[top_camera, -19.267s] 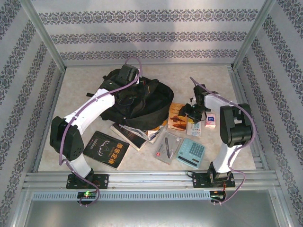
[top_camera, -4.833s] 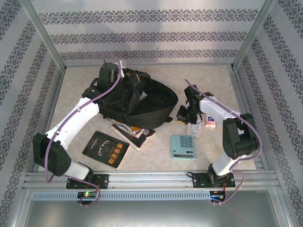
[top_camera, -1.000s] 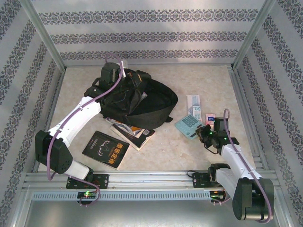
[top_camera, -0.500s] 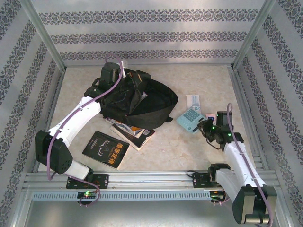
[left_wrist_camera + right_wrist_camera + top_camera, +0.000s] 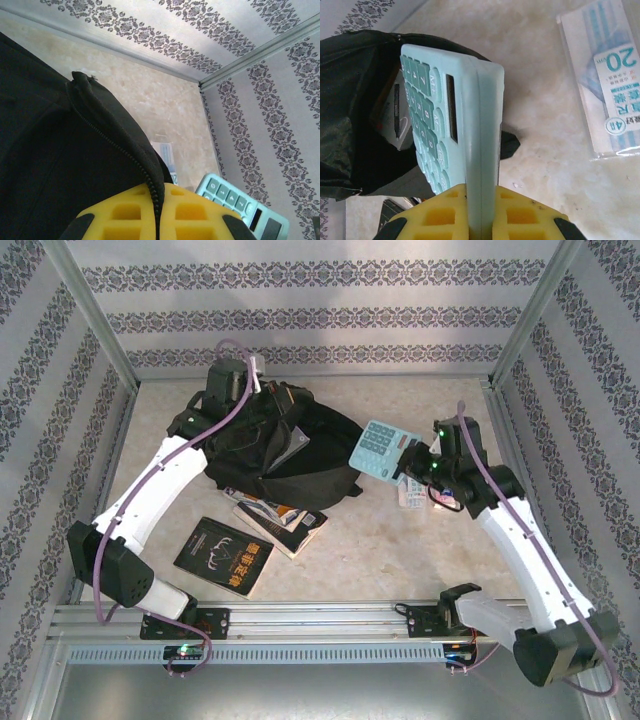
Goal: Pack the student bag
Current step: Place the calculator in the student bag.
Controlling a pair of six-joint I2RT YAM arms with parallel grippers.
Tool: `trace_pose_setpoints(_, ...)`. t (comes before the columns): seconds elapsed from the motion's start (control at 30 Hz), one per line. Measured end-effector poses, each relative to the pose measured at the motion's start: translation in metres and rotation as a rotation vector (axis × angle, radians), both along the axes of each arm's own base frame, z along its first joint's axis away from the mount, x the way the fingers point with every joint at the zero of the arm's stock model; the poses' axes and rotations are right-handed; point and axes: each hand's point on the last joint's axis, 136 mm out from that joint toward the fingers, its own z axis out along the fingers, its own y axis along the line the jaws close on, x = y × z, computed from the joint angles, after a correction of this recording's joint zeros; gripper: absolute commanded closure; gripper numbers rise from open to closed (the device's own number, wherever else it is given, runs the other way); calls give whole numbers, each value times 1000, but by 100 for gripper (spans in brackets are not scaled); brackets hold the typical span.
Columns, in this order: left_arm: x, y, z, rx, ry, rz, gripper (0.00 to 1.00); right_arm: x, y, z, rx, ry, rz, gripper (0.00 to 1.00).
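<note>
The student bag (image 5: 300,455) is a large black backpack lying at the back left of the table, its mouth gaping to the right. My left gripper (image 5: 238,390) is shut on its zippered rim; in the left wrist view the yellow fingers (image 5: 125,220) pinch the zipper edge (image 5: 100,110). My right gripper (image 5: 413,464) is shut on a mint-green calculator (image 5: 378,448), held tilted in the air just right of the bag's mouth. In the right wrist view the calculator (image 5: 455,115) stands on edge between the yellow fingers (image 5: 530,220), with the bag's opening (image 5: 355,125) behind it.
A black-covered book (image 5: 225,556) lies at the front left. A stack of books (image 5: 282,520) pokes out from under the bag. A clear packet with blue print (image 5: 610,85) lies on the table beneath my right arm. Metal frame posts and patterned walls close in the table.
My right arm has lifted the calculator off the table and carried it up and left to the bag's mouth. The left gripper keeps its hold, raised slightly.
</note>
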Motion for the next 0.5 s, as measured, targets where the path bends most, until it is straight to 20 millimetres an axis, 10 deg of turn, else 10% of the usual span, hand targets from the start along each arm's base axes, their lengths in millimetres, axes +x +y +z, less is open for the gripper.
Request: trace_pose_setpoints(0.5,-3,2,0,116,66,-44,100,35,79,7,17,102,149,100)
